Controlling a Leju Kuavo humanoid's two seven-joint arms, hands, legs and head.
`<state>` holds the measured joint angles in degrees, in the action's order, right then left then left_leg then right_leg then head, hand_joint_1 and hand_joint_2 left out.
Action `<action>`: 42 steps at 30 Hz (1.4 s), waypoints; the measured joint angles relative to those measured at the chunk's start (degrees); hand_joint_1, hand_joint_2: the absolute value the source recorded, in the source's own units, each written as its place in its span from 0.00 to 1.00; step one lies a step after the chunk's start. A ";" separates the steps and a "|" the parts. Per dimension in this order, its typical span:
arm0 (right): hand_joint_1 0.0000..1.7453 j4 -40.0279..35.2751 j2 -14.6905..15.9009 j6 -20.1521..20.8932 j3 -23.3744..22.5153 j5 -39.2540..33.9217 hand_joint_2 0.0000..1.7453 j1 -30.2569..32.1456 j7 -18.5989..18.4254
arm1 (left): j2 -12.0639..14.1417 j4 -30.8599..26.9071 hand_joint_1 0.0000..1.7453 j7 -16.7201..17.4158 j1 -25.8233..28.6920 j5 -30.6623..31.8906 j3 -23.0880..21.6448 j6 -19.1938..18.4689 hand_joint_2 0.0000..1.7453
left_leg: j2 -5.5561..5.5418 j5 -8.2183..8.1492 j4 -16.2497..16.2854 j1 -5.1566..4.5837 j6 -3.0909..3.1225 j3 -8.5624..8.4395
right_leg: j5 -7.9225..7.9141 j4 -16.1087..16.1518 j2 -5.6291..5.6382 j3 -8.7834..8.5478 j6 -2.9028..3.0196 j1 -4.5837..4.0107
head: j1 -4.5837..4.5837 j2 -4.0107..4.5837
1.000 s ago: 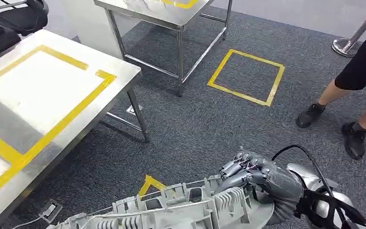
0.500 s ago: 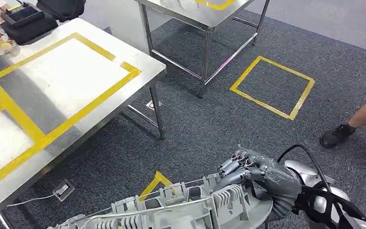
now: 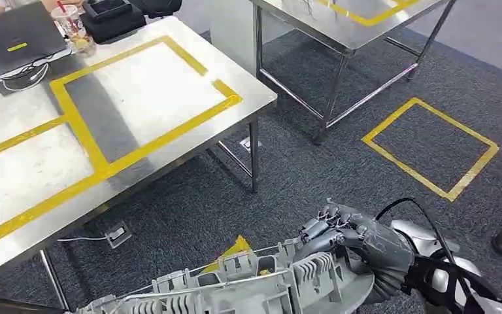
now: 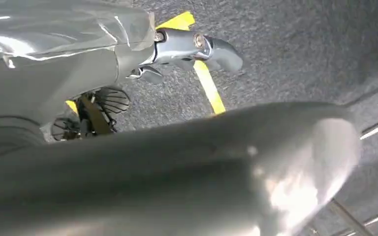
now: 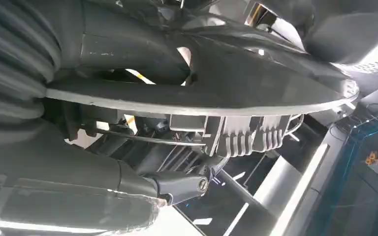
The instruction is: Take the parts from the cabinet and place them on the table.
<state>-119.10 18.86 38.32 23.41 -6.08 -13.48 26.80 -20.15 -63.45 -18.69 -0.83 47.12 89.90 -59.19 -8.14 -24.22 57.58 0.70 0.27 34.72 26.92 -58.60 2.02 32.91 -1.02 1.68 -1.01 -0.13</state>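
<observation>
A long grey ribbed part [image 3: 248, 288] was held crosswise low before the robot, its long axis running leftward from the right hand [image 3: 340, 235], whose fingers were clenched over its upper edge. Whether the left hand [image 4: 187, 46] was holding anything could not be told. Beyond the part, the steel table [image 3: 242, 104] edge stood near, open carpet [image 3: 301, 176] between.

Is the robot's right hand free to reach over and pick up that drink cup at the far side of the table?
Probably not. The right hand is gripping the large grey part, low above the carpet, while the cup stands at the far edge of the table, well away.
</observation>
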 joint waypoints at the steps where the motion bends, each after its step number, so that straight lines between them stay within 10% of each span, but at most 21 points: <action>1: 1.00 0.00 -0.07 0.11 0.02 -0.13 1.00 -0.11 -0.24 | 0.02 0.00 0.00 0.04 0.28 -0.28 0.11 0.02 0.00 | -0.36 0.02 0.05 0.10 -0.09 0.14 | -0.09 0.04 -0.50 -0.05 0.30 0.08 | 0.04 0.00; 2: 1.00 0.00 -0.11 0.17 0.04 -0.20 1.00 -0.30 -0.28 | 0.13 -0.07 0.00 0.11 0.35 -0.39 0.17 0.07 0.00 | 0.46 -0.34 0.53 0.26 -0.31 0.15 | -0.21 0.18 -1.13 -0.14 0.76 0.44 | 0.00 0.00; 4: 1.00 0.00 -0.20 0.24 0.11 -0.39 1.00 -0.36 -0.39 | 0.11 -0.15 0.00 0.20 0.26 -0.81 0.15 0.09 0.00 | 6.33 -3.40 5.57 -0.13 -0.85 2.45 | 0.11 0.19 -2.06 -0.40 1.33 0.09 | -0.63 0.00; 6: 1.00 0.00 -0.20 0.24 0.15 -0.57 1.00 -0.32 -0.46 | 0.13 -0.15 0.00 0.42 0.08 -0.92 0.09 0.11 0.00 | 7.82 -7.84 15.70 -0.01 -0.96 7.56 | 0.37 0.18 -3.51 -0.44 1.73 -0.41 | -0.66 0.00; 8: 1.00 0.02 -0.20 0.24 0.20 -0.68 1.00 -0.31 -0.63 | 0.11 -0.15 0.00 0.74 0.18 -1.22 0.09 0.37 0.00 | 7.85 -7.98 19.36 -0.03 -0.79 9.74 | 0.62 0.17 -4.95 -0.58 2.00 -0.82 | -0.68 0.00; 10: 1.00 0.00 -0.22 0.24 0.24 -0.76 1.00 -0.38 -0.70 | 0.11 -0.15 0.00 0.98 0.25 -1.55 0.09 0.50 0.00 | 8.26 -3.85 12.40 -0.25 0.02 6.30 | 0.97 0.18 -6.29 -1.07 2.41 -1.39 | -0.66 0.00; 12: 1.00 0.00 -0.22 0.24 0.28 -0.85 1.00 -0.55 -0.85 | 0.20 -0.31 0.00 1.16 0.24 -1.68 0.09 1.01 0.00 | 12.28 -0.31 2.12 -1.56 2.23 0.78 | 1.50 0.26 -7.59 -1.76 2.47 -1.79 | -0.63 0.00; 13: 1.00 0.00 -0.20 0.24 0.28 -0.85 1.00 -0.63 -0.98 | 0.33 -0.50 0.00 1.22 0.18 -1.68 0.09 1.14 0.00 | 13.23 -0.93 1.84 -1.77 2.43 0.68 | 1.72 0.23 -8.22 -1.80 2.14 -2.52 | -0.46 0.00; 17: 1.00 -0.22 -0.28 -0.39 0.44 -0.61 1.00 -0.83 -1.46 | 0.20 -0.79 0.00 1.14 0.30 -1.64 0.09 2.14 0.00 | 10.19 -0.31 0.30 -1.89 2.86 0.14 | 2.17 0.88 -10.55 -2.50 1.39 -2.50 | -0.63 0.00; 19: 1.00 -0.50 -0.20 -0.70 0.46 -0.48 1.00 -0.89 -1.70 | 0.13 -0.79 0.00 1.01 0.09 -1.92 0.02 2.12 0.00 | 8.88 0.57 -0.91 -1.03 2.87 -0.65 | 4.10 -3.37 -4.24 -0.49 1.44 -1.74 | -0.57 0.00; 20: 1.00 -0.50 -0.15 -0.77 0.50 -0.44 1.00 -0.80 -1.73 | 0.09 -0.79 0.00 1.01 -0.19 -1.94 0.02 2.12 0.00 | 8.06 0.59 -0.91 -0.84 2.89 -0.62 | 5.82 -7.72 -2.85 1.66 1.55 -1.62 | -0.30 0.00; 23: 1.00 -0.50 0.02 -0.85 0.61 -0.44 1.00 -0.38 -1.81 | -0.22 -0.79 0.00 1.03 -0.41 -1.96 -0.04 2.12 0.00 | 5.33 0.56 -0.86 -0.66 2.78 -0.64 | 8.38 -17.84 -2.25 7.56 0.69 -0.94 | -0.31 0.00; 26: 1.00 -0.59 0.04 -0.85 0.70 -0.44 1.00 -0.32 -1.81 | -0.33 -0.79 0.00 1.51 -0.41 -2.69 -0.02 3.08 0.00 | 2.49 0.10 -0.21 0.00 1.83 -0.93 | 1.96 -5.65 -1.43 2.59 -2.16 0.32 | -0.31 0.00; 27: 1.00 -0.59 0.07 -0.85 0.72 -0.44 1.00 -0.32 -1.81 | -0.31 -0.79 0.00 1.62 -0.42 -2.80 -0.02 3.28 0.00 | 1.69 -0.29 0.44 0.15 1.26 -0.68 | 0.10 -0.80 0.65 0.52 -2.87 1.05 | -0.22 0.00; 28: 1.00 -0.52 0.04 -0.85 0.77 -0.41 1.00 -0.34 -1.86 | -0.17 -0.79 0.00 1.75 -0.41 -2.82 -0.02 3.41 0.00 | 1.04 -0.62 0.95 -0.16 0.66 -0.18 | 0.49 -1.35 2.32 0.74 -2.36 0.63 | -0.06 0.00; 32: 1.00 -0.79 0.07 -0.87 0.94 -0.39 1.00 -0.44 -2.08 | -0.11 -0.79 0.00 2.98 -0.14 -4.16 0.11 3.52 0.00 | -0.89 -0.46 1.21 0.32 -0.29 0.87 | 0.30 -1.07 0.31 0.62 0.27 0.77 | -0.04 0.00; 35: 1.00 -0.94 -0.04 -0.98 1.01 -0.31 1.00 -0.56 -2.21 | -0.04 -0.74 0.00 5.28 -0.22 -6.77 0.09 3.23 0.00 | 6.26 -4.12 8.09 0.11 -1.01 4.05 | 0.61 -0.96 -1.57 0.09 1.22 0.37 | -0.70 0.00; 38: 1.00 -0.96 -0.02 -1.14 1.07 -0.28 1.00 -0.48 -2.67 | -0.04 -0.68 0.00 6.80 -0.29 -7.61 0.07 2.97 0.00 | 8.00 -7.92 19.78 0.18 -0.99 10.52 | 1.00 -0.98 -3.92 -0.01 1.76 -0.39 | -0.70 0.00; 40: 1.00 -1.20 -0.07 -1.58 1.16 0.13 1.00 -0.40 -3.04 | -0.07 -0.57 0.00 7.78 -0.10 -8.02 0.07 2.53 0.00 | 8.10 -4.79 15.70 -0.03 -0.30 8.75 | 1.29 -0.98 -5.34 -0.30 2.09 -0.96 | -0.72 0.00; 42: 1.00 -1.66 -0.07 -1.71 1.20 0.46 1.00 -0.41 -3.39 | -0.04 -0.59 0.00 8.35 -0.10 -8.39 0.07 2.03 0.00 | 10.48 -0.37 5.19 -1.15 1.89 3.05 | 1.65 -0.83 -6.69 -0.88 2.28 -1.60 | -0.72 0.00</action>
<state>-120.76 18.80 36.61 24.61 -5.62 -13.89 23.41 -20.20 -64.04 -10.34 -0.93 38.73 89.96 -57.16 2.33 -24.59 62.78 -0.45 2.17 37.77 28.57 -59.43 -4.68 32.03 1.26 0.08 -1.73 -0.13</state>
